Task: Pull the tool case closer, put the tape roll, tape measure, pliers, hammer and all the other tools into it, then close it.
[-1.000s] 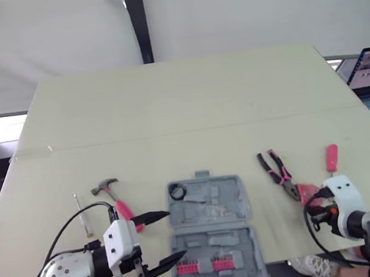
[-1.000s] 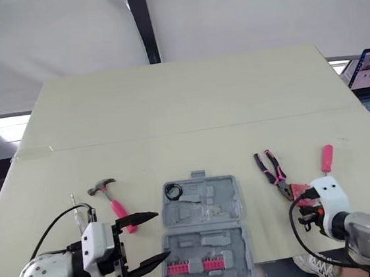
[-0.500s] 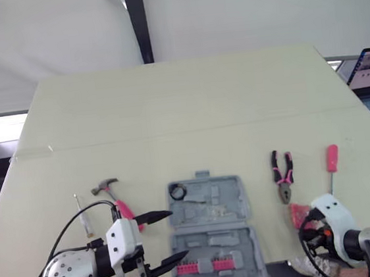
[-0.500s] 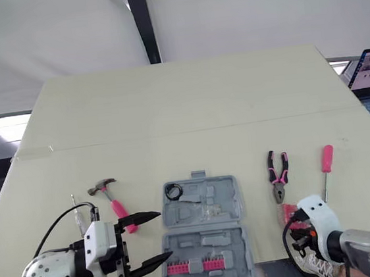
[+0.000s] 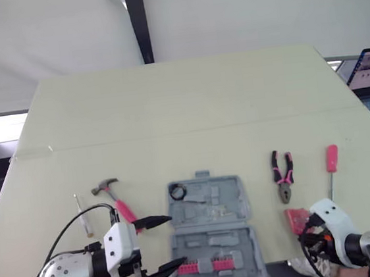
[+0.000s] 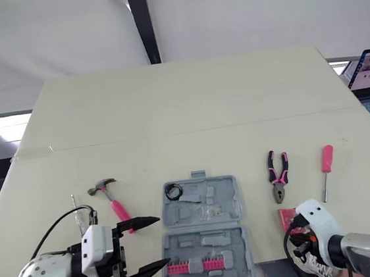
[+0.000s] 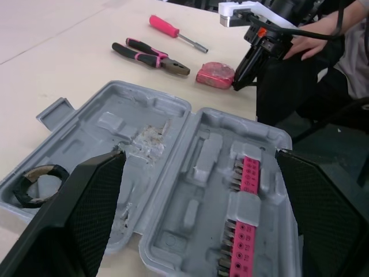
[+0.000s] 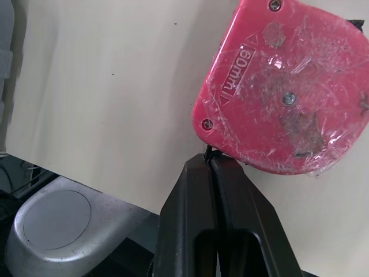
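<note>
Near the bottom centre of the left eye view, the grey tool case (image 5: 211, 231) lies open and flat on the counter (image 5: 189, 118), close to its near edge. A black tape roll (image 5: 177, 191) sits in the upper left corner of the case, and a row of pink bits (image 5: 202, 266) runs along its lower half. The left pincer (image 5: 176, 240) is at the case's left side with its two fingers wide apart, one tip beside the upper half and the other over the lower half. Left of the case lie the pink-handled hammer (image 5: 115, 199) and, further left, a thin screwdriver bit (image 5: 82, 215). Right of the case, the pliers (image 5: 283, 176) and a pink screwdriver (image 5: 331, 166) lie side by side, apart from each other. Below them, at the lower right, rests the red tape measure (image 5: 298, 219). The right pincer (image 8: 209, 164) has its fingers pressed together, the tips touching the tape measure's edge.
</note>
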{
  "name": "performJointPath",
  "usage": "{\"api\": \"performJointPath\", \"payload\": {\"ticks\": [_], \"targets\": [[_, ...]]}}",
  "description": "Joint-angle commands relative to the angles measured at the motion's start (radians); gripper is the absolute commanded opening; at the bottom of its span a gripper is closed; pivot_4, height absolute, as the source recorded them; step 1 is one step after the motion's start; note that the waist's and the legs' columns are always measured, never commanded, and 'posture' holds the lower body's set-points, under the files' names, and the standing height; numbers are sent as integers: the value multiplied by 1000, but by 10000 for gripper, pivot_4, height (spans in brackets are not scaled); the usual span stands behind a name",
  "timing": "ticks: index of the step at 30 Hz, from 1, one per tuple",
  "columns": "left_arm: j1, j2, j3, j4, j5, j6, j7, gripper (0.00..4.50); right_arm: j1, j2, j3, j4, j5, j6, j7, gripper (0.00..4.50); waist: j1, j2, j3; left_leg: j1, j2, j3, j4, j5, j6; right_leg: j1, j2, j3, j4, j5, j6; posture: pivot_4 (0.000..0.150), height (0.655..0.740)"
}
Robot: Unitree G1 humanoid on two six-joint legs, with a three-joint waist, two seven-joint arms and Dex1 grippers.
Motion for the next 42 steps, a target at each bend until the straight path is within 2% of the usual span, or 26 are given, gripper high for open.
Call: {"api": "performJointPath", "payload": {"ticks": [1,9,21,22,23,24,30,31,38,42], "targets": [[5,7,18,12,-23,-43,-40,45000,9,14,-6,-8,15,20,-2,665,-1,0,0,0,0,0,0,0,0,0,0,0,0,0,0,1500,7400],[20,37,11,69,2,-150,-143,45000,5,15,-21,-14,18,41,0,665,-1,0,0,0,0,0,0,0,0,0,0,0,0,0,0,1500,7400],[11,23,-15,111,32,-204,-135,45000,-6,22,-48,-16,32,84,-15,665,0,0,0,0,0,0,0,0,0,0,0,0,0,0,0,1500,7400],[11,22,-17,112,33,-206,-132,45000,-10,22,-53,-17,34,93,-17,6133,-1,0,0,0,0,0,0,0,0,0,0,0,0,0,0,1500,7400],[12,20,-18,115,35,-209,-130,45000,-16,25,-63,-21,39,112,-21,8534,-1,0,0,0,0,0,0,0,0,0,0,0,0,0,0,1500,7400],[11,17,-21,117,38,-212,-129,45000,-20,25,-73,-24,45,126,-23,12965,0,0,0,0,0,0,0,0,0,0,0,0,0,0,0,1500,7400],[4,3,-38,128,50,-222,-121,45000,-25,15,-126,-53,84,206,-13,42223,1,0,0,0,0,0,0,0,0,0,0,0,0,0,0,1500,7400],[4,1,-41,129,52,-224,-120,45000,-25,14,-134,-59,89,215,-11,44539,1,0,0,0,0,0,0,0,0,0,0,0,0,0,0,1500,7400],[4,-6,-61,147,58,-246,-118,45000,-7,-4,-220,-120,151,313,35,44539,0,0,0,0,0,0,0,0,0,0,0,0,0,0,0,1500,7400],[6,-6,-62,155,69,-255,-113,45000,101,-139,-278,-109,117,123,184,44539,2,0,0,0,0,0,0,0,0,0,0,0,0,0,0,1500,7400]]}}
